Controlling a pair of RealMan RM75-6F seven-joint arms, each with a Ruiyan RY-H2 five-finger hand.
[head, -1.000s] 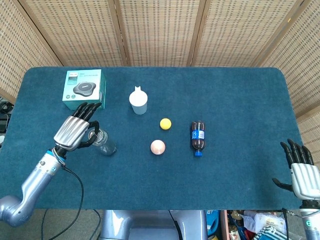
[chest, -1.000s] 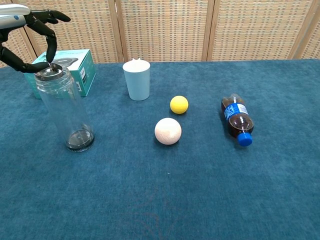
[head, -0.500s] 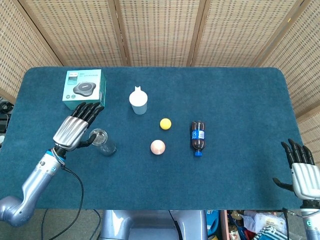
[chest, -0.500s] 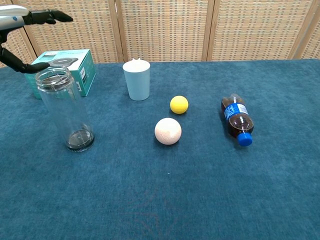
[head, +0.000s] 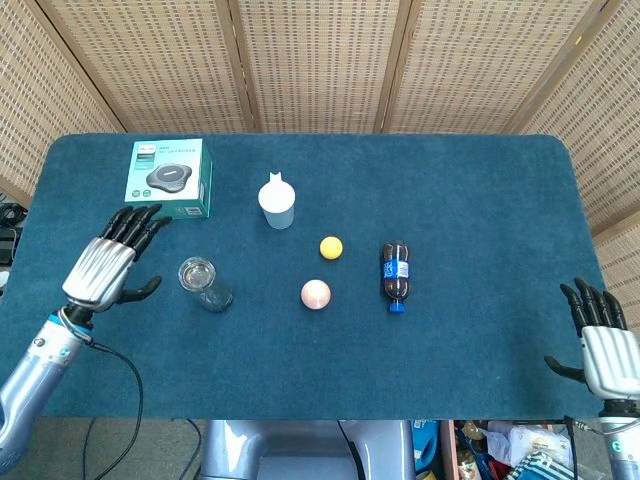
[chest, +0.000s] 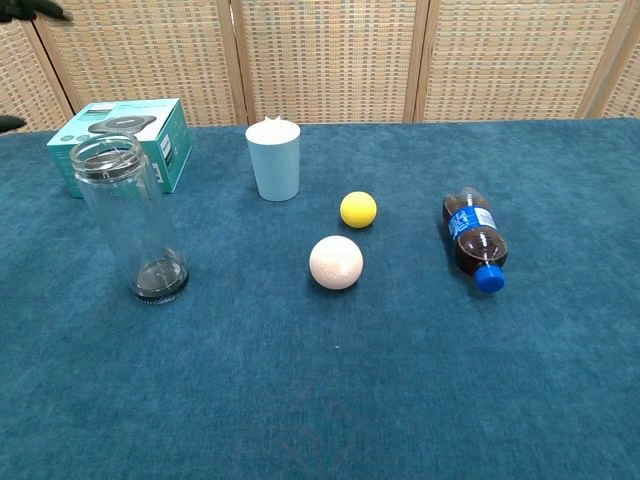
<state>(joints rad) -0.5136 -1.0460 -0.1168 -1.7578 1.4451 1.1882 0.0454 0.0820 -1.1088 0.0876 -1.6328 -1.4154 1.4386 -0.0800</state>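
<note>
A clear glass jar (head: 204, 283) (chest: 131, 220) stands upright and uncapped on the blue table. My left hand (head: 105, 265) hovers to its left, apart from it, fingers spread and holding nothing; in the chest view only dark fingertips (chest: 30, 10) show at the top left corner. My right hand (head: 603, 345) hovers open at the table's near right edge, far from everything.
A teal box (head: 168, 178) (chest: 125, 138) lies behind the jar. A pale blue cup (head: 277, 204) (chest: 273, 158), a yellow ball (head: 331, 247) (chest: 358, 209), a pinkish ball (head: 315, 293) (chest: 335, 262) and a cola bottle lying on its side (head: 395, 274) (chest: 473, 240) occupy the middle. Wicker screens stand behind.
My left hand let go of the jar's rim and drew away to the left, leaving the jar standing. The right hand has not moved.
</note>
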